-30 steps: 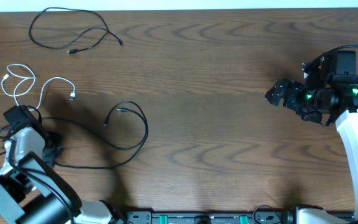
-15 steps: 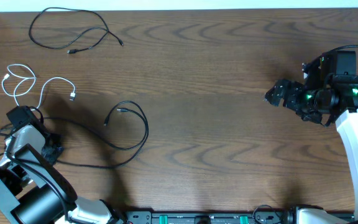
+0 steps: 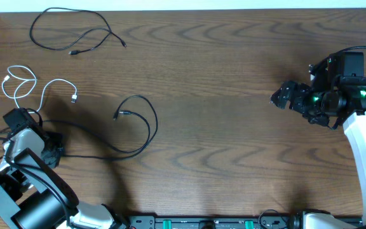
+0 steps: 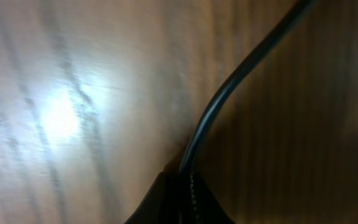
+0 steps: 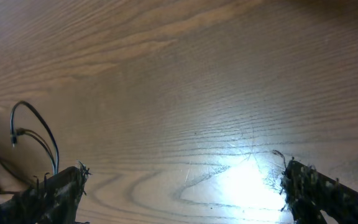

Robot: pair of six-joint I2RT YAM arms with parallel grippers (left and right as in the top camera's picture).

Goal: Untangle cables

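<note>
**Dark Wood Worktop, Patches of Glare**

A brown wood-grain worktop fills the overhead view, its wavy grain running left to right. A thin pale strip runs along the far edge (wall or floor, hard to tell). A black rail lines the near edge. The right wrist view shows bright glare on the wood.

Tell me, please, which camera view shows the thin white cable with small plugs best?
The overhead view: it shows the thin white cable whole, lying in loops at the far left with both plug ends visible. The left and right wrist views show only a thin black cable on the wood, and none of the white one.
</note>
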